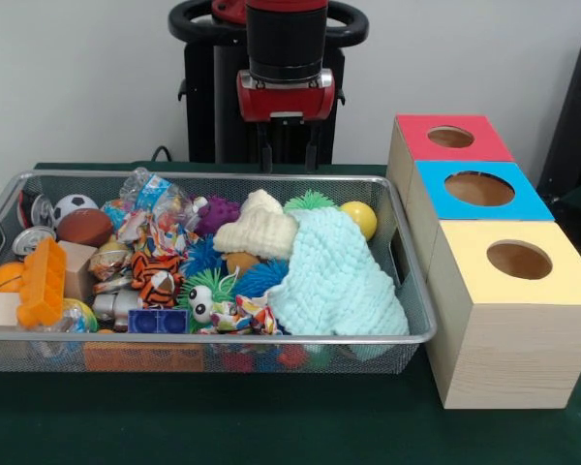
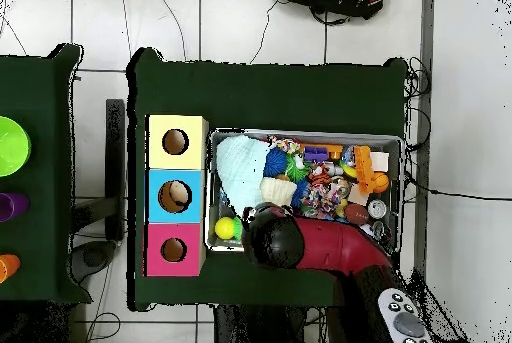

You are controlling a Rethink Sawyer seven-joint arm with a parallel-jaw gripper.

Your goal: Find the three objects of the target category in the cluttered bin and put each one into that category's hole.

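Black cylindrical wrist, glossy red collar, pincer (image 1: pixel 289 155) with two thin dark fingers (image 1: pixel 266 157), red upper arm (image 2: pixel 335 246)

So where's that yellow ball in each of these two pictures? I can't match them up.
Front view: the yellow ball sits at the bin's far right corner, behind the light blue knitted cloth.
Overhead view: the yellow ball lies at the bin's lower left corner, beside the pink box.
Shared landmark: the knitted cloth, next to the ball in both.

red box (image 1: pixel 452 138), blue box (image 1: pixel 479 189), yellow box (image 1: pixel 516 262)
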